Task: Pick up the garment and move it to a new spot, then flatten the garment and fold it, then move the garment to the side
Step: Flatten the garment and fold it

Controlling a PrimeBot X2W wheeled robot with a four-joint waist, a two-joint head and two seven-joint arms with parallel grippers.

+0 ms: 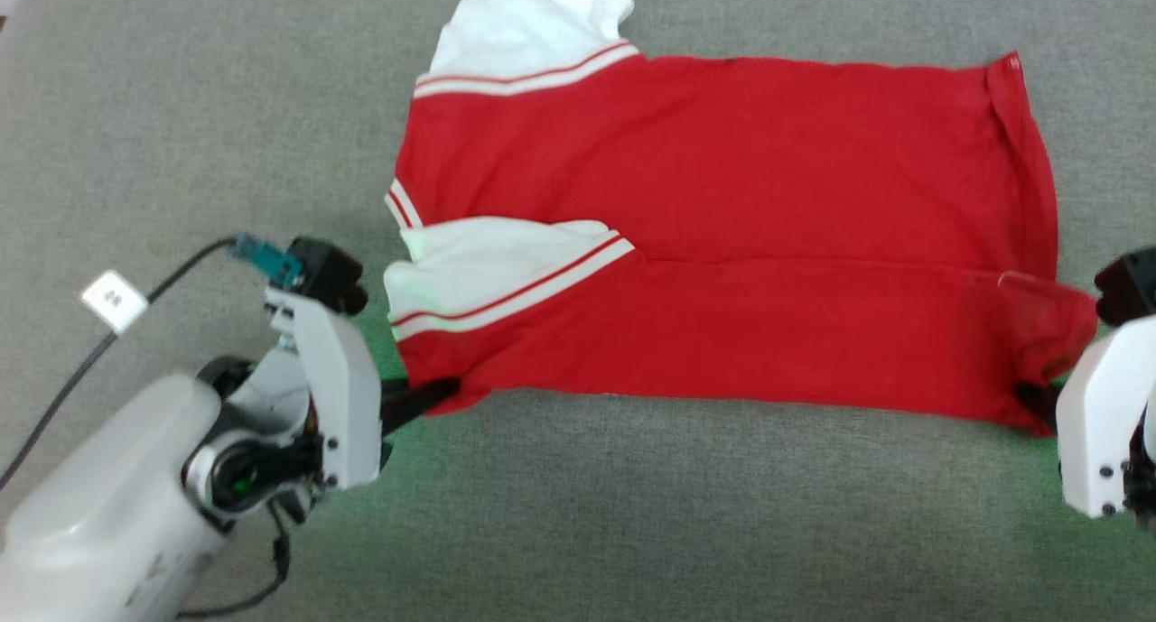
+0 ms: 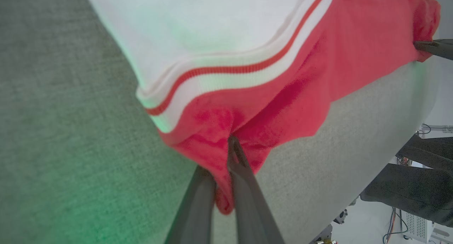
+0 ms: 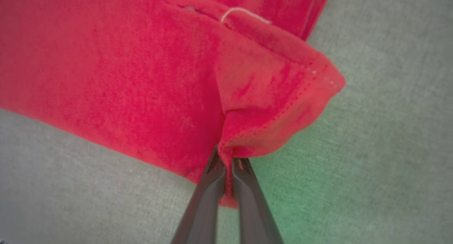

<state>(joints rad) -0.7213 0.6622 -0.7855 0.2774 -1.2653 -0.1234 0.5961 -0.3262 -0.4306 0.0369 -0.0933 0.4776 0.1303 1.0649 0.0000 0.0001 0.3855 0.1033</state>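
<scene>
Garment [image 1: 722,180] lies sideways on grey surface [image 1: 632,514], near edge doubled over. My left gripper [image 1: 440,394] clenched on sleeve-end corner, right gripper [image 1: 1032,398] on hem corner, so edge runs straight; I judge mid-fold.

The shirt [image 1: 722,198] is partly hidden by the tips of the left claw [image 1: 449,391] and the right claw [image 1: 1032,398], whose body the picture's edge cuts off, and the print on the tag [image 1: 114,300] near the left claw is too small to read.

Left gripper [image 1: 447,390] and right gripper [image 1: 1027,393] face inward — fingers of each pinched tight on the garment [image 1: 722,171].
</scene>
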